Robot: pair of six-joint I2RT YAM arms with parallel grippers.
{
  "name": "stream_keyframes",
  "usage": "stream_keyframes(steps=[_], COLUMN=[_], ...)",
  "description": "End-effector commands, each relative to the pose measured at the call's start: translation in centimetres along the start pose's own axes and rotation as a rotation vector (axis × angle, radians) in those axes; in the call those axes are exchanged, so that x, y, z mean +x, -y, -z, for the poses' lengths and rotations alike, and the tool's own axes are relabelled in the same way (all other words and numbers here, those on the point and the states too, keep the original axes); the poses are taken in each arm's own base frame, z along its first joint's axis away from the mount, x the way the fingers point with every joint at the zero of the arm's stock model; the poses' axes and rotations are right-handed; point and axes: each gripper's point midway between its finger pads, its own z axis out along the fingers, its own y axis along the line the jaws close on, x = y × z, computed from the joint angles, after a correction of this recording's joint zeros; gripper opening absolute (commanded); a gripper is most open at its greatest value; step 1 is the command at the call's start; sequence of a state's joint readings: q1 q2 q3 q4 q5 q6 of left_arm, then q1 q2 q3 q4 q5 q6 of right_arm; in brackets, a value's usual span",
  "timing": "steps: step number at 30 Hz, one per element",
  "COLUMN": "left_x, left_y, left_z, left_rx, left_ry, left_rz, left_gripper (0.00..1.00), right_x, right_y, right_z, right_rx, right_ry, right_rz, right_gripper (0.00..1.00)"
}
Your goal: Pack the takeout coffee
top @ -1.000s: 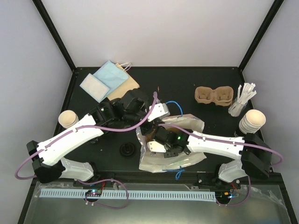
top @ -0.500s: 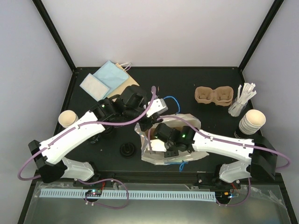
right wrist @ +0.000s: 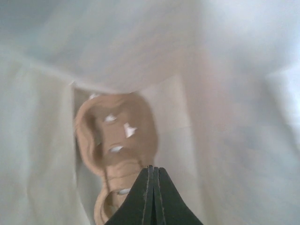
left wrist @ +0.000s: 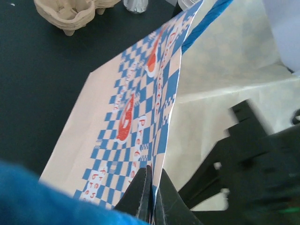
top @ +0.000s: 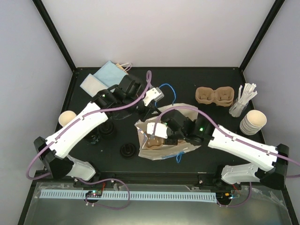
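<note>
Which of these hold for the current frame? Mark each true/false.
1. The left gripper is pinched shut on the edge of the blue-checked paper bag. True.
2. The right gripper is wide open inside the bag. False: its fingers are together.
3. A pulp cup tray lies inside the bag. True.
4. The stack of paper cups stands on the left of the table. False: it stands on the right; a single paper cup is on the left.

Lettering on paper bag (left wrist: 136, 117): small red words repeated over the blue checks, roughly "preeze"; first letter unsure.
Red ovals (left wrist: 125, 118) on paper bag: marks inside too blurred to read.
</note>
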State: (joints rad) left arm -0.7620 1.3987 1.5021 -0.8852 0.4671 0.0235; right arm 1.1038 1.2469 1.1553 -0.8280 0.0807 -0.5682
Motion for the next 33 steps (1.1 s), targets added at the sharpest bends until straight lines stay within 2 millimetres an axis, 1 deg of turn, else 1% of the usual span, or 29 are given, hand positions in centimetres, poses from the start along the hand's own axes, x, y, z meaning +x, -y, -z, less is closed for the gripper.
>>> stream_keyframes(steps=[1,3,5,7,10,13,16,18,22,24,25,26,27,28,29,30,31,33], left_x=[-1.9,-2.2,-2.5,-2.7,-3.0,-3.2,-3.8,-3.9,-3.5,-3.3,-3.2,-3.1,-3.0,-3.0,-3.0,-2.9,-2.9,-2.7], left_y=[-0.1,-1.0,-1.9,-2.8,-4.3,-6.4,-8.0,-9.5,-12.4,-13.8,-14.3,-14.4,-14.4,-14.3,-14.2,-14.0,-13.8,-13.5], left_z=[0.9,0.6,0.4,0.2,0.0,-0.1,0.1,0.7,1.7,2.2,2.4,2.4,2.5,2.6,2.7,2.9,3.2,3.9], left_rx=[0.064,0.056,0.06,0.067,0.068,0.072,0.067,0.017,-0.053,-0.082,-0.091,-0.09,-0.089,-0.089,-0.09,-0.091,-0.094,-0.116], left_ry=[0.028,0.024,0.023,0.02,0.008,0.02,0.081,0.132,0.207,0.245,0.261,0.27,0.275,0.279,0.282,0.286,0.289,0.296], left_rz=[0.094,0.126,0.168,0.214,0.295,0.413,0.454,0.479,0.547,0.578,0.589,0.594,0.586,0.581,0.574,0.566,0.559,0.541], left_gripper=[0.02,0.01,0.01,0.02,0.02,0.02,0.02,0.02,0.02,0.02,0.03,0.05,0.1,0.2,0.38,0.49,0.56,0.67], right_x=[-3.6,-3.9,-4.0,-4.0,-4.1,-2.6,-1.1,0.5,3.5,5.1,6.1,7.0,7.8,8.6,9.1,9.5,9.8,10.3], right_y=[6.3,9.1,11.1,12.5,14.0,16.1,16.8,16.7,16.4,16.1,16.1,16.0,15.8,15.6,15.4,15.1,14.8,14.2], right_z=[5.3,7.3,9.2,10.7,12.8,15.0,15.7,15.3,15.3,15.5,15.6,15.7,15.8,15.9,15.9,16.0,15.9,15.7], right_rx=[0.241,0.357,0.436,0.506,0.592,0.712,0.722,0.728,0.768,0.773,0.778,0.785,0.787,0.789,0.785,0.779,0.767,0.75], right_ry=[0.167,0.2,0.232,0.266,0.325,0.363,0.338,0.269,0.183,0.171,0.167,0.158,0.149,0.141,0.138,0.14,0.142,0.143], right_rz=[-0.145,-0.24,-0.303,-0.356,-0.453,-0.66,-0.806,-0.867,-0.986,-1.054,-1.096,-1.133,-1.166,-1.189,-1.208,-1.221,-1.229,-1.239], right_gripper=[0.01,0.01,0.01,0.01,0.02,0.02,0.02,0.05,0.08,0.14,0.19,0.25,0.28,0.31,0.4,0.54,0.63,0.76])
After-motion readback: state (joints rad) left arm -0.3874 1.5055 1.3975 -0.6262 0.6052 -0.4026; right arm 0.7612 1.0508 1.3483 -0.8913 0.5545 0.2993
